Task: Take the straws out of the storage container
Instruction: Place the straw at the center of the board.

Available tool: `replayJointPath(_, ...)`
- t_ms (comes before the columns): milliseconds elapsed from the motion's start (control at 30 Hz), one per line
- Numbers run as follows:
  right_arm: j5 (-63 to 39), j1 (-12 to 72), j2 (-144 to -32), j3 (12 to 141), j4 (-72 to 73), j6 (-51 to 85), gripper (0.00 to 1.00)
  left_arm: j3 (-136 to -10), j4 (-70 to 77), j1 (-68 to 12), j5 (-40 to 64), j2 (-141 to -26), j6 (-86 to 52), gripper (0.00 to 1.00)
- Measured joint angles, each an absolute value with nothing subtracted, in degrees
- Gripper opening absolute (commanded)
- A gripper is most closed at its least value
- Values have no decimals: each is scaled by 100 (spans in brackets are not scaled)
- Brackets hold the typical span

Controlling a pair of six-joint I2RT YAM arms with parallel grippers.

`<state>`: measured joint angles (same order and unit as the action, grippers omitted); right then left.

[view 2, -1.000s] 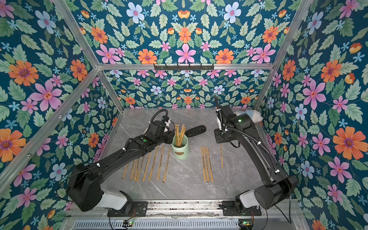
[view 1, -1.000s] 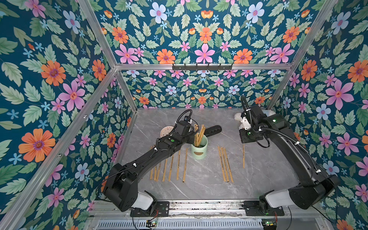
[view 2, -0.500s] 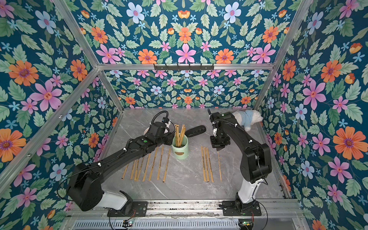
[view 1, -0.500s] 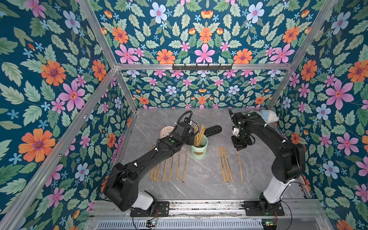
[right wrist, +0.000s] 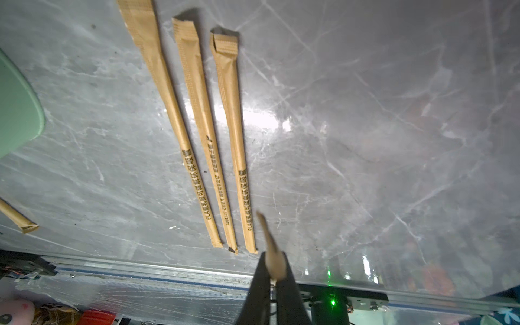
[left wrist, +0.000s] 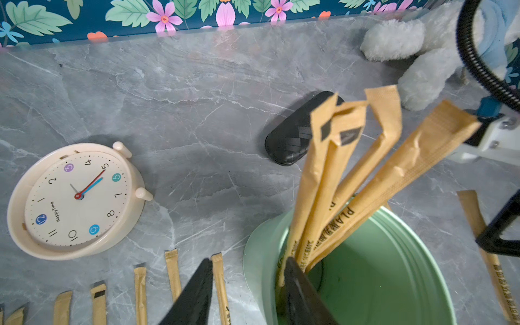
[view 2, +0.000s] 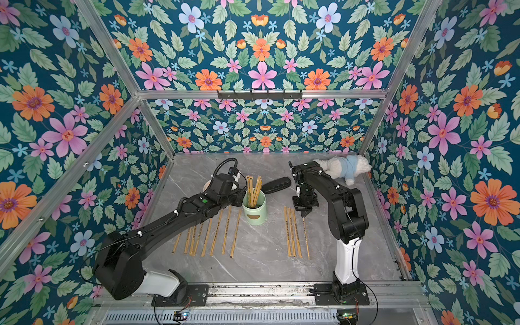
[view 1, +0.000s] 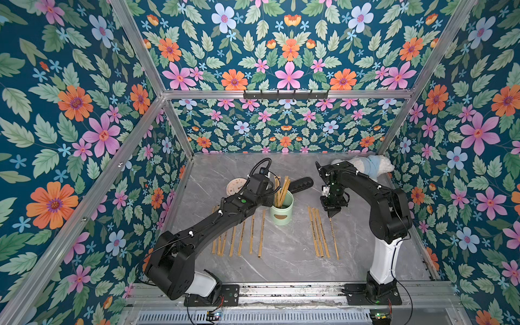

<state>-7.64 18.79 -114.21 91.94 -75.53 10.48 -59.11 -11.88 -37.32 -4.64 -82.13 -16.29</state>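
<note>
Now we're mid-unload. The mint storage container (view 1: 281, 215) stands upright near the middle of the worktop (view 1: 284, 270), with four straws (left wrist: 332, 180) poking out of its mouth, bunched against the rim on its left side. The left gripper (left wrist: 247, 260) sits astride that same rim, one finger (left wrist: 298, 292) inside the can and its partner outside. The pair is part-way apart, with a sliver of gap between the outer finger and the wall. That reads as a brace rather than a clamp, there to stop a light can tipping or skating when a straw is drawn out.

Over to the right gripper (view 1: 333, 214): its fingers are pinched tight on the top end of one straw (view 1: 334, 239). It slants down toward the front edge, just beside three straws (view 1: 318, 233) lying parallel on the can's right. Whether its lower tip touches the surface, I can't say. Holding it by the very end makes sense, since the length can line up with its neighbours before the let-go.

Left of the can, a longer row of straws (view 1: 261, 233) lies front-to-back too, partly under the left arm. My call is that we're well past halfway, with four to go. The release wants to be low and gentle, because paper sleeves roll.
</note>
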Motion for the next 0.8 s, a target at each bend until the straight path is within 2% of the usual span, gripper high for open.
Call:
replayJointPath(400,-878,1876,-12020,9456,-7363,1050,11,-5881,-1186,-3732,-502,-8213,-1614,44)
replayJointPath(800,-880,1804,-12248,9513,-7231,1055,18,-5854,-1186,-3732,-510,-8213,-1614,44)
